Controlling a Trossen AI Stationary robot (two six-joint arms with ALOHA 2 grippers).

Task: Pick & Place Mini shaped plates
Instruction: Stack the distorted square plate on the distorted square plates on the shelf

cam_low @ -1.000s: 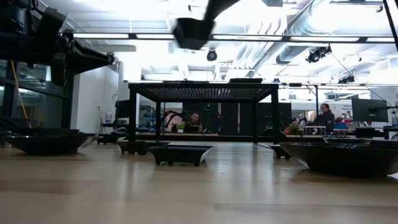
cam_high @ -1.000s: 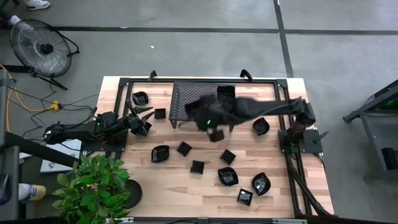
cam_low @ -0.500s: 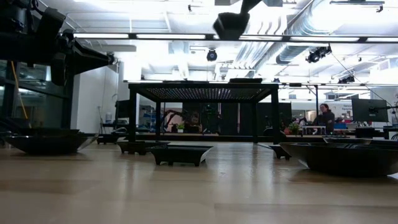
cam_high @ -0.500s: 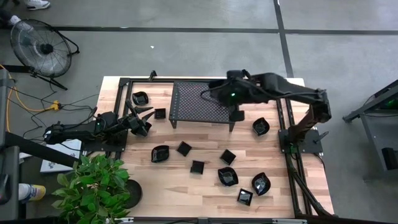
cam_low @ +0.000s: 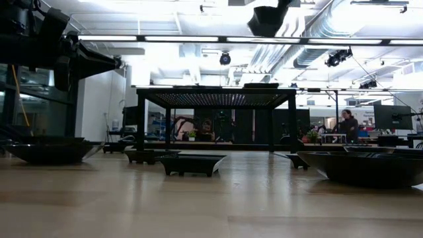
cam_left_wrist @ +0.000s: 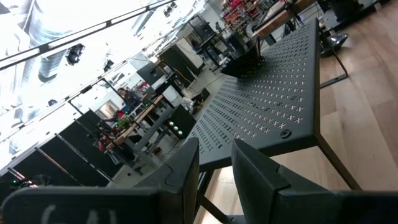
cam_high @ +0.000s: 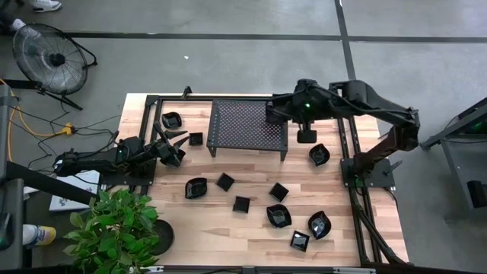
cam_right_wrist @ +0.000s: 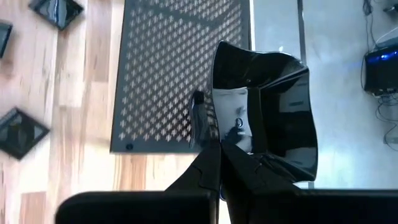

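High view: your right gripper (cam_high: 277, 114) sits over the far right corner of the mesh rack (cam_high: 245, 126), jaws pinched on one glossy square plate (cam_high: 275, 113), held up off the desk (cam_high: 228, 221). Left gripper (cam_high: 179, 146) waits well off the rack's left side, near a small square dish (cam_high: 195, 138); jaws only a narrow way apart, nothing in them. Other mini plates lie on the wood nearer than the rack: round dish (cam_high: 196, 187), three small squares, more round ones and a square twd the near right corner. One scalloped dish (cam_high: 319, 155) is just right of the rack, another (cam_high: 172, 119) by the far left corner.

Low view: the held plate (cam_low: 267, 20) hangs high above the rack (cam_low: 217, 98)'s top, right of its middle. Shallow dishes sit on the desk either side of the rack legs. Ppl at desks in the room behind.

Left wrist view: your left fingers (cam_left_wrist: 261, 177) show a slim gap, empty, rack (cam_left_wrist: 273, 99) straight ahead, one dark dish on its far end.

Right wrist view: jaws shut tight on the plate (cam_right_wrist: 273, 106)'s rim, plate tilted, rack (cam_right_wrist: 177, 68) corner beneath it.
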